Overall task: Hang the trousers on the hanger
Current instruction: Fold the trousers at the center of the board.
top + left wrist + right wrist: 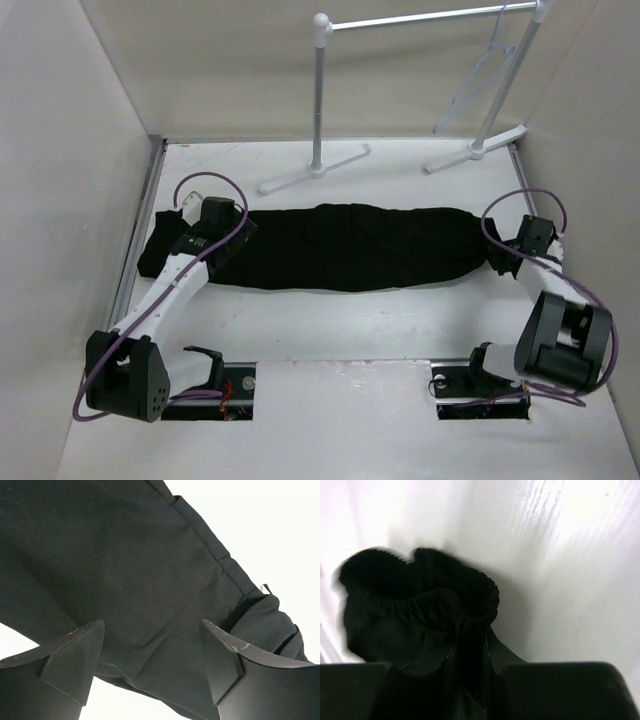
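In the right wrist view the trousers [420,605] were blurred at their gathered end, and the right gripper [470,675] was cut off by the lower edge. From above, the hook of the hanger [466,92] was too thin to make out.

Matt black trousers [350,245] on a smooth white table [330,330].
The cloth is soft and dull, its elastic hem ribbed and gathered; the table shows a faint sheen with grain-like streaks. The rack [320,100] is smooth white tube, the hanger [466,90] thin translucent plastic. The left gripper [152,622] has matt black fingers [65,665], edges scuffed.
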`<act>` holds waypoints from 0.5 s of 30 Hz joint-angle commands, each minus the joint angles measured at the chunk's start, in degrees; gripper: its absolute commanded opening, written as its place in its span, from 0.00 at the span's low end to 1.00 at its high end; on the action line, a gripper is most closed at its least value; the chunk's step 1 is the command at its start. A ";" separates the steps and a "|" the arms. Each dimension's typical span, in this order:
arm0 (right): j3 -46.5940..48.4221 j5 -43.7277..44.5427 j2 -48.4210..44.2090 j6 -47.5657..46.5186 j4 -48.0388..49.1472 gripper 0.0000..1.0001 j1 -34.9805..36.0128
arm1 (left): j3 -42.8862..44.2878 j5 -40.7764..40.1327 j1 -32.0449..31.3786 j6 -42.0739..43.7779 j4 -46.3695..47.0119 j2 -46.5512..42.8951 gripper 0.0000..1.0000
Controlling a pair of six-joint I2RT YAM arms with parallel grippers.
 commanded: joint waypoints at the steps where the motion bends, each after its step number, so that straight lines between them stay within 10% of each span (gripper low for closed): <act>1: 4.33 9.30 -11.01 -2.28 -6.51 0.18 0.36 | 1.94 0.14 -0.36 -0.07 0.66 -1.35 0.74; 15: 41.60 10.73 -26.69 -17.58 -26.49 0.20 5.96 | 19.96 -6.62 -13.10 0.37 -9.62 0.94 0.74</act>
